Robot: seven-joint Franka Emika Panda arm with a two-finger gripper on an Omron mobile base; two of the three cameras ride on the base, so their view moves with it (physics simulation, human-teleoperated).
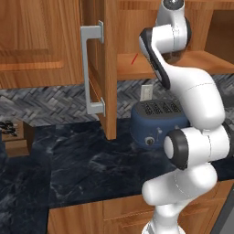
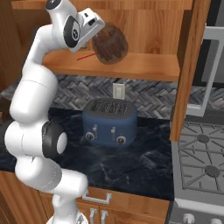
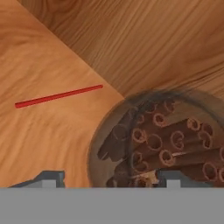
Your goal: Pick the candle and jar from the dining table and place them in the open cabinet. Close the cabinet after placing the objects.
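With its hand visible (image 2: 97,31) in the right base view, the white arm reaches into the open wood-grained cabinet (image 2: 144,65), but I cannot tell whether the fingers grip or stand apart. Just beside the hand, the dark brown rounded jar (image 2: 110,43) sits tilted over the shelf near its back wall; in the hand view it is see-through, packed with curled brown sticks, its lower edge cut off. A thin red stick (image 3: 59,96) lies flat on the shelf.
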